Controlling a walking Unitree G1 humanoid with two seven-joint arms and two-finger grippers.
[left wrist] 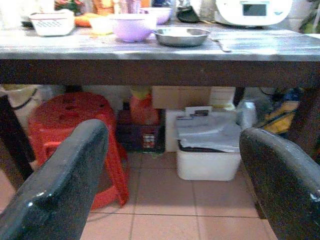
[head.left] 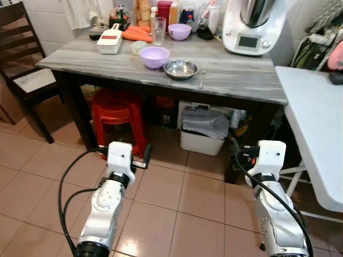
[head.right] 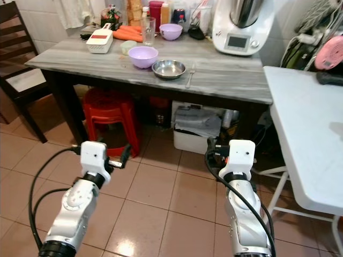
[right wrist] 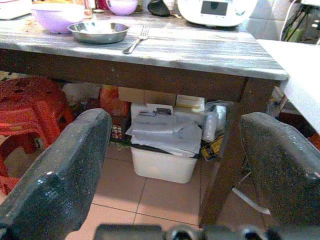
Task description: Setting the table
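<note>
Ahead, a grey wooden table [head.left: 236, 80] was seen, with a steel bowl [head.left: 180, 68] near its front edge, a lilac bowl [head.left: 155, 56] just left of it and a fork [head.left: 202, 78] just right. Farther back, a glass [head.left: 158, 30] and a white kitchen machine [head.left: 253, 27] were placed. The left gripper [left wrist: 172, 175] and right gripper [right wrist: 175, 170] were held low before the table, fingers spread, nothing gripped. A red stool [head.left: 118, 115] and a white bin [head.left: 203, 134] were tucked underneath.
</note>
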